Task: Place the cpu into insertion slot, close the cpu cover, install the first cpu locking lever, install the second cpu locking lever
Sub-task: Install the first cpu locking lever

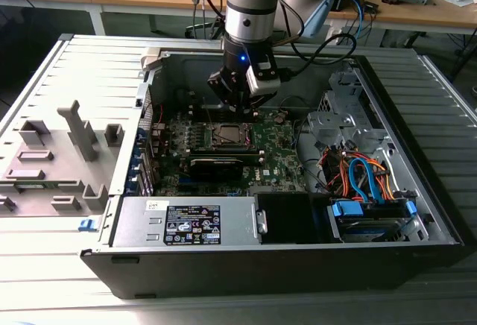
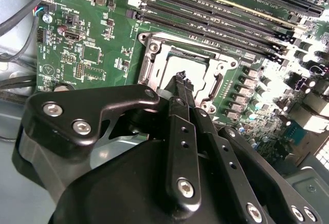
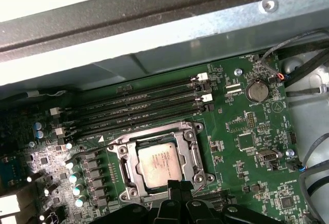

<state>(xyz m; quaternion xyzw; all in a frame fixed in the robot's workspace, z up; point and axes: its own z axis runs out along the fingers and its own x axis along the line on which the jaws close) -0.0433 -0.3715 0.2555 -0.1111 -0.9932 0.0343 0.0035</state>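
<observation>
While the arm reaches down into the open computer case (image 1: pixel 417 213) in the exterior view, its gripper (image 1: pixel 237 109) hangs just above the insertion slot (image 1: pixel 229 136) on the green motherboard (image 1: pixel 279 157). The slot sits directly beneath the fingertips, slightly toward the camera from them. A long black card (image 1: pixel 216 165) lies on the board just nearer the camera than the slot, and a silver power supply (image 1: pixel 186 222) fills the front of the case on the exterior view's left. Bundled cables (image 1: pixel 365 176) lie on the exterior view's right.

Seen in the second wrist view, the gripper (image 2: pixel 181 76) has its two black fingers (image 2: pixel 182 131) pressed together with no gap showing at the tips, and nothing is visibly caught between them. The tips point at the near edge of the cpu cover (image 2: pixel 154 49), which lies flat over the socket, and the pale top of the cpu (image 2: pixel 187 67) shows through its square window. Black memory slots (image 2: pixel 216 13) run past the far side of the socket.

From the first wrist view, the cpu (image 3: pixel 159 165) sits seated in the insertion slot (image 3: pixel 195 149), framed by the cpu cover (image 3: pixel 125 168) lying down around it. The gripper (image 3: pixel 180 185) tips meet just beside the cover's edge, at the corner of the socket nearest the arm. A round coin battery (image 3: pixel 256 90) sits well apart on the board
</observation>
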